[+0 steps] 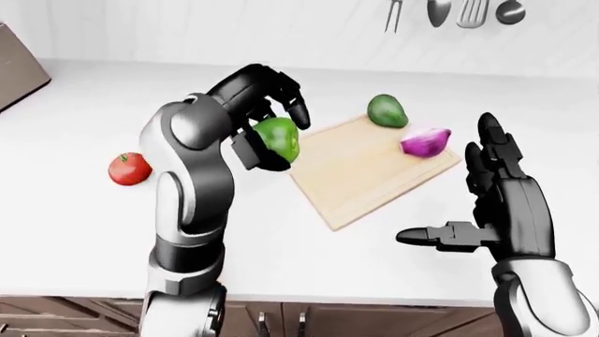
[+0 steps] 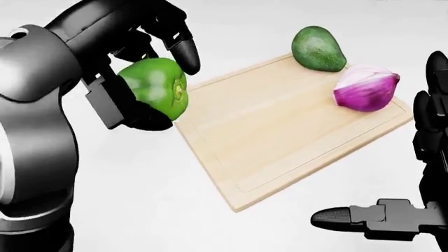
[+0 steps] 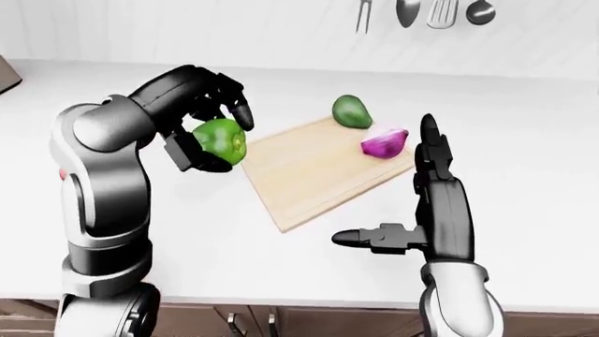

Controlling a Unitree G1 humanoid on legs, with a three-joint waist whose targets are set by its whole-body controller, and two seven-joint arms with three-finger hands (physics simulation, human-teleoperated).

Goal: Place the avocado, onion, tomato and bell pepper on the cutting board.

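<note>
My left hand is shut on the green bell pepper, held in the air just left of the wooden cutting board's left corner. The avocado rests at the board's top corner and the purple onion half lies on the board near its right edge. A red tomato sits on the white counter at the left, behind my left arm in the left-eye view. My right hand hovers open at the lower right, fingers straight up and thumb pointing left, off the board.
The white counter runs to a wall where utensils hang at the top. A brown object pokes in at the top left. Cabinet fronts show below the counter edge.
</note>
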